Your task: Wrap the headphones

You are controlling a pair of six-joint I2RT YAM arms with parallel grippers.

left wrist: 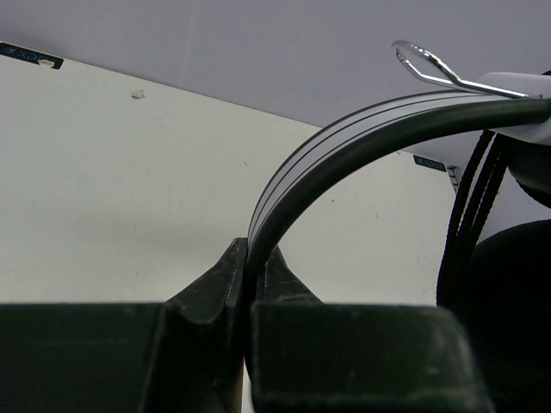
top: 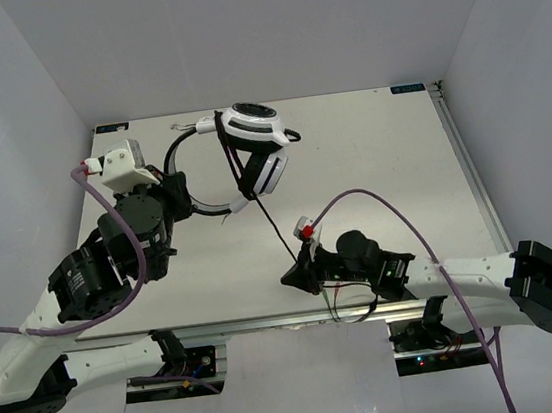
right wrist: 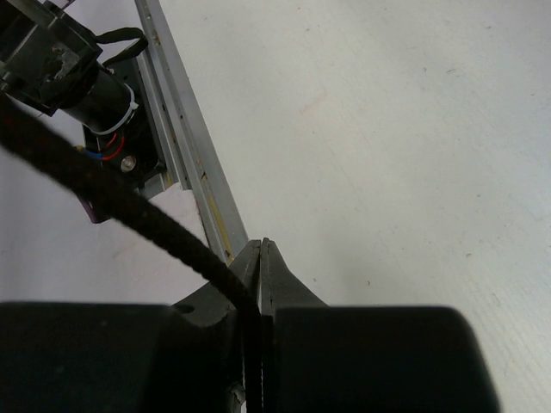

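The headphones [top: 254, 147] are held up in the air above the table, their two white striped ear cups stacked close together with cord turns between them. The thin black headband [top: 176, 150] arcs to the left. My left gripper [top: 186, 195] is shut on the headband; in the left wrist view the band [left wrist: 344, 146] rises from between the fingertips [left wrist: 255, 262], with cord strands [left wrist: 469, 206] at the right. The dark cord [top: 270, 222] runs down from the cups to my right gripper [top: 294, 273], which is shut on the cord [right wrist: 129, 206] close to the table's near edge.
A metal rail [right wrist: 185, 138] runs along the near table edge right beside the right gripper. Another rail [top: 467, 163] lines the right edge. A purple robot cable [top: 398, 214] loops above the right arm. White walls enclose the table on three sides.
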